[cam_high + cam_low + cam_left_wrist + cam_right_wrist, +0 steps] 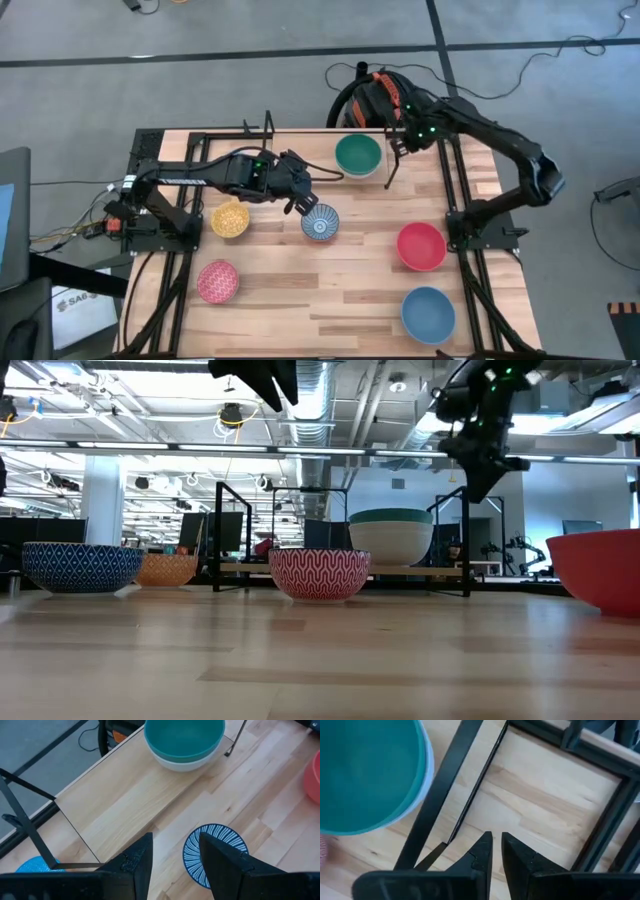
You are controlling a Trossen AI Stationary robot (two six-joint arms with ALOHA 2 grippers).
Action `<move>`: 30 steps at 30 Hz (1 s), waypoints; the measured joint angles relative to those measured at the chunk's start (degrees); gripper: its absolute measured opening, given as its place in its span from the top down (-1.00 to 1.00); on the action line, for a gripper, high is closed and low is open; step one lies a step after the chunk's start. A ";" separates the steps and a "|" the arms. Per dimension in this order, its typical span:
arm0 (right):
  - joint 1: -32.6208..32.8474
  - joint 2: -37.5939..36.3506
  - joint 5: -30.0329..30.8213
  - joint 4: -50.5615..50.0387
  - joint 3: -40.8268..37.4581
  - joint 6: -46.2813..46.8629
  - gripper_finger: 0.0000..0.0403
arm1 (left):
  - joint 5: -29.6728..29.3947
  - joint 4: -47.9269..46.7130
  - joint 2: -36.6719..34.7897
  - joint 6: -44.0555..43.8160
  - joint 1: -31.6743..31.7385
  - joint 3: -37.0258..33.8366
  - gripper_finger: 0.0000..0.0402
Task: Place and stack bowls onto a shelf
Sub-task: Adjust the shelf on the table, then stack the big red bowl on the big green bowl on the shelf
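Nearest the front edge of the pale wooden table [330,300] sit the larger plain blue bowl [428,312] and the pink patterned bowl [217,281], with the red bowl [421,246] and the yellow bowl [230,218] a little farther back. In the middle, the left gripper [303,204] hangs with fingers spread high above the blue-and-white patterned bowl [320,223], holding nothing. At the far edge a green bowl nested in a white bowl [358,155] rests on the low black thin-rod shelf [340,568], and the right gripper [396,137], fingers nearly pressed together and empty, hovers just beside that stack.
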 joint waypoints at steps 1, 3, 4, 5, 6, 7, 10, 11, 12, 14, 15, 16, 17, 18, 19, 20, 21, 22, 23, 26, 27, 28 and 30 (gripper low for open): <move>0.31 0.74 -0.08 0.29 -0.02 0.00 0.68 | 0.00 -0.03 0.00 0.00 -0.05 0.00 0.28; 1.14 1.89 -0.34 1.20 -0.02 0.02 0.68 | 0.00 -0.20 0.02 0.00 -0.05 0.00 0.28; 1.60 2.29 -0.45 1.91 -0.02 0.22 0.68 | 0.00 -0.28 0.02 -0.02 -0.05 -0.02 0.28; 2.11 2.61 -0.55 2.62 -0.02 0.40 0.68 | 0.00 -0.36 0.02 -0.02 -0.05 -0.02 0.28; 2.64 2.93 -0.55 3.29 -0.02 0.42 0.68 | 0.00 -0.38 0.02 -0.03 -0.05 -0.02 0.28; 3.00 3.25 -0.50 3.78 -0.02 0.46 0.68 | 0.00 -0.38 0.02 -0.06 -0.05 -0.02 0.28; 3.63 4.44 -0.24 5.03 -0.02 1.46 0.68 | 0.00 -0.38 0.02 -0.13 -0.05 -0.02 0.28; 3.77 4.77 -0.25 5.67 -0.02 1.48 0.68 | 0.02 -0.38 0.02 -0.13 -0.05 -0.02 0.28; 3.78 5.11 -0.32 6.39 -0.02 1.49 0.68 | 0.00 -0.38 0.02 -0.11 -0.05 -0.02 0.28; 3.74 5.55 -0.97 7.41 -0.02 1.60 0.68 | 0.01 -0.38 0.02 -0.13 -0.05 -0.02 0.28; 3.74 5.57 -1.24 7.43 -0.02 1.77 0.68 | 0.02 -0.38 0.04 -0.13 -0.05 -0.02 0.28; 3.74 5.56 -1.21 7.48 -0.01 1.89 0.68 | 0.02 -0.39 0.04 -0.13 -0.05 -0.03 0.28; 3.74 5.51 -1.19 7.45 0.01 1.94 0.68 | 0.03 -0.40 0.04 -0.13 -0.05 -0.04 0.28; 3.74 5.43 -1.18 7.33 0.02 2.02 0.68 | 0.06 -0.41 0.04 -0.13 -0.05 -0.04 0.28; 3.64 5.22 -1.18 6.99 0.01 2.06 0.68 | 0.05 -0.42 0.04 -0.13 -0.06 -0.04 0.28; 3.31 4.78 -1.19 6.45 0.02 2.06 0.68 | 0.07 -0.42 0.04 -0.13 -0.07 -0.04 0.28; 2.96 4.03 -1.20 5.82 0.02 2.06 0.68 | 0.15 -0.42 0.04 -0.13 -0.05 -0.04 0.28; 2.59 3.14 -1.20 5.01 0.02 2.04 0.68 | 0.48 -0.45 0.04 -0.12 -0.05 -0.04 0.28; 2.38 2.17 -1.16 4.05 0.02 2.02 0.68 | 0.76 -0.46 0.04 -0.11 -0.05 -0.04 0.28; 2.09 -0.98 -0.90 1.68 0.02 2.03 0.68 | 1.01 -0.47 0.04 0.02 -0.07 -0.04 0.28; 2.12 -2.17 -0.77 0.95 0.02 2.03 0.68 | 1.01 -0.45 0.04 0.02 -0.07 -0.04 0.28; 2.26 -3.61 -0.28 -0.01 0.02 2.14 0.68 | 1.01 -0.45 0.04 0.03 -0.07 -0.04 0.28; 2.96 -6.35 0.34 -1.39 -0.36 2.76 0.68 | 0.79 -0.45 0.04 0.07 -0.10 -0.04 0.28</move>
